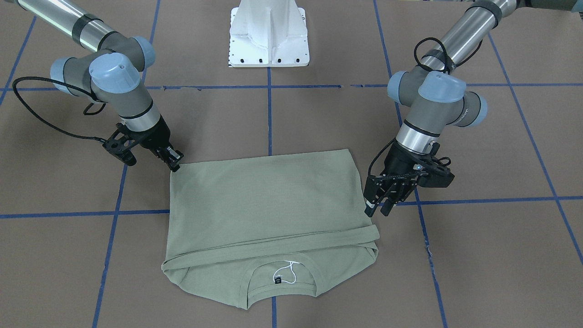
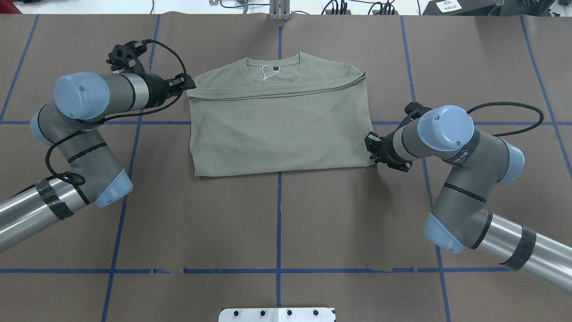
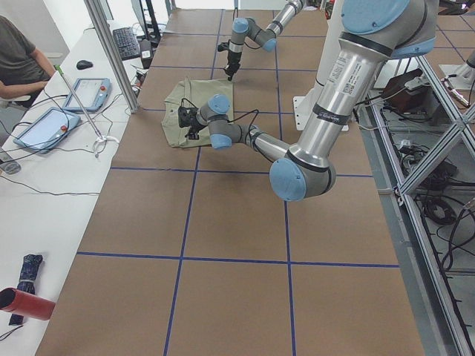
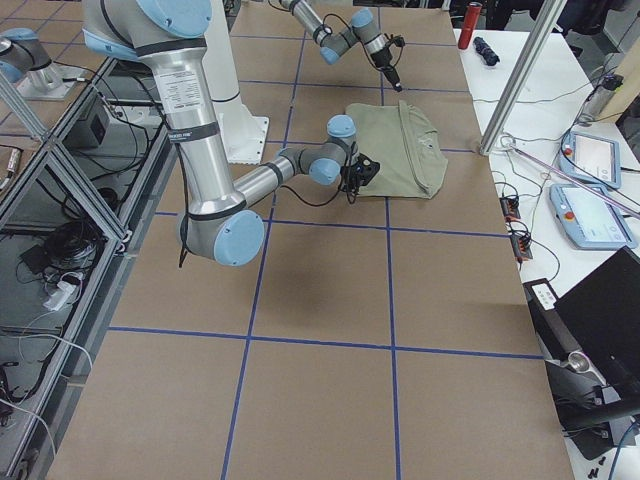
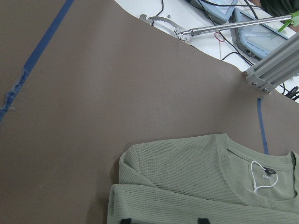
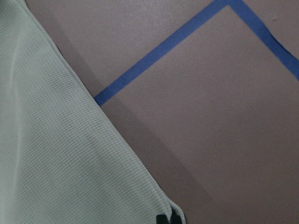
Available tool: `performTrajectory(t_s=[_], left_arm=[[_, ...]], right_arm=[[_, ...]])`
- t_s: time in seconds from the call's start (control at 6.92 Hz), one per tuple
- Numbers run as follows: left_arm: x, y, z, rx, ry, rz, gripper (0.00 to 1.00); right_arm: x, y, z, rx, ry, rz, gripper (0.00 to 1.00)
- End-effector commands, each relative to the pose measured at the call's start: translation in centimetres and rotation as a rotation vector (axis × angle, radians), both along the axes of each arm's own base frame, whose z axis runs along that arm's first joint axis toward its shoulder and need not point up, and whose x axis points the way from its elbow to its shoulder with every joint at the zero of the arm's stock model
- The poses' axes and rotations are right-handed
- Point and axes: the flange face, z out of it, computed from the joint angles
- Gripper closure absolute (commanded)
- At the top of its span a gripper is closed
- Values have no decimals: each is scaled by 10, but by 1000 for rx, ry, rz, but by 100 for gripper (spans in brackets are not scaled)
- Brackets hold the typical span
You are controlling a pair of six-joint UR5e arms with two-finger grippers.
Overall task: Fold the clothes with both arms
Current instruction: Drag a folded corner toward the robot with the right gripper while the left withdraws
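Overhead exterior: you see the shirt (image 2: 279, 129) folded flat mid-table (image 2: 277, 223), collar on the far side from the robot.
Neck label (image 2: 274, 69): black, with a white string loop; its writing is too small to read.
Left gripper (image 2: 187, 83): fingers spread, at the fold's end.
Right gripper (image 1: 175, 165): pinching the shirt's robot-side corner.

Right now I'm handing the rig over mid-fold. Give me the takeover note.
Left gripper: open, fingers at the shirt's side edge, by the folded-over hem near the collar.
Right gripper: shut on the shirt's corner nearest the robot.
Shirt: flat on the table, collar away from the robot.
Done: no sleeves showing, lower half folded up just short of the collar.
Left: probably one more fold, then release.
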Motion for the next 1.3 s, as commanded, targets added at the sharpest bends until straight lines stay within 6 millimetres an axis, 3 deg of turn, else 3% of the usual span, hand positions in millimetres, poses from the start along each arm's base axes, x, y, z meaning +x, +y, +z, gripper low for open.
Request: performTrajectory(t_s=[0.0, 0.29, 0.43, 0.58, 0.72, 1.01, 1.16], left_arm=[[0, 0, 0, -1, 0, 4, 44], [-3, 3, -11, 12, 18, 5, 44], [-10, 16, -33, 24, 59, 37, 44], [-21, 36, -42, 23, 101, 92, 43], [-34, 58, -46, -32, 168, 129, 43], [-49, 92, -71, -69, 237, 199, 40], [-51, 104, -87, -108, 262, 230, 39]], right_arm=[[42, 35, -7, -7, -45, -36, 100], [104, 97, -20, -67, -125, -134, 100], [125, 130, -39, -138, -191, -208, 100], [138, 165, -55, -239, -241, -279, 100], [137, 218, -70, -295, -263, -439, 100], [99, 295, -76, -425, -235, -652, 100], [84, 318, -71, -405, -204, -673, 1]])
